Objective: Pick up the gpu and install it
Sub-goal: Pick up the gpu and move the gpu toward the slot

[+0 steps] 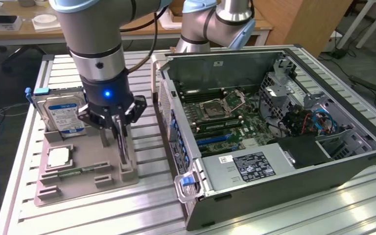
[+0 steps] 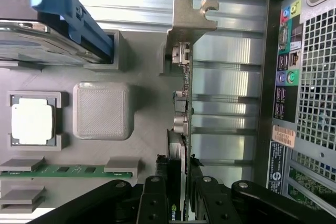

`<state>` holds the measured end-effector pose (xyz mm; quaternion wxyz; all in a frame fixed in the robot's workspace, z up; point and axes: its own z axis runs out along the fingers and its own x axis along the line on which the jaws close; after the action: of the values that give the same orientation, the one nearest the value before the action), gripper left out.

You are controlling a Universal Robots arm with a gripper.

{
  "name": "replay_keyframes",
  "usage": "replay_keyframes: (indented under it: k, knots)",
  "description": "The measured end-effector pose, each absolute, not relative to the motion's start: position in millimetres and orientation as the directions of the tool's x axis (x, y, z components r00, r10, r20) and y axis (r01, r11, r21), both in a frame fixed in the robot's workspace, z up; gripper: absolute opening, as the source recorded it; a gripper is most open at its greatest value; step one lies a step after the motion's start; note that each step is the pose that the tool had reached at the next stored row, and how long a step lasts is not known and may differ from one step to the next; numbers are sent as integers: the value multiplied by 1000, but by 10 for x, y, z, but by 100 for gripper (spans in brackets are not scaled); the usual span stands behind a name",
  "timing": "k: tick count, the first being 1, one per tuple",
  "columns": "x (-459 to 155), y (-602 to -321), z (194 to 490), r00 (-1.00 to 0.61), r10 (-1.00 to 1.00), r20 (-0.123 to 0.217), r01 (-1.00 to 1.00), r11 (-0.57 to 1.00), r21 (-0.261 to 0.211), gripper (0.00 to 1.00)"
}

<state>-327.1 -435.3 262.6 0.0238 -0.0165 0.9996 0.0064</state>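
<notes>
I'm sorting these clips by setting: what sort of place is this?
Probably a robotics lab or workshop: a robot arm works over a slatted aluminium table that carries an open computer case and a grey parts fixture.

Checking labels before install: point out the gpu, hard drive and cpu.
gpu [image 2: 182, 121]: wrist view, card's edge, mid-length.
hard drive [image 1: 65, 116]: exterior view, blue label.
cpu [image 2: 32, 120]: wrist view, lid centre.

One grey tray [image 1: 77, 191] carried four parts. There was one gpu [image 1: 121, 143] at its edge nearest the case, one hard drive [image 1: 60, 113] at a far corner, and one processor chip [image 1: 58, 157]. What looked like one green memory stick [image 1: 83, 171] lay along the near edge. One open computer case [image 1: 293, 182] stood beside the tray.
</notes>
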Motion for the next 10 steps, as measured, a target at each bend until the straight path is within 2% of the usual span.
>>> replay_keyframes:
  k: [10]
  knots:
    - [-3271,-4353,2717,-998,-33,-48,-33,999,12,26]
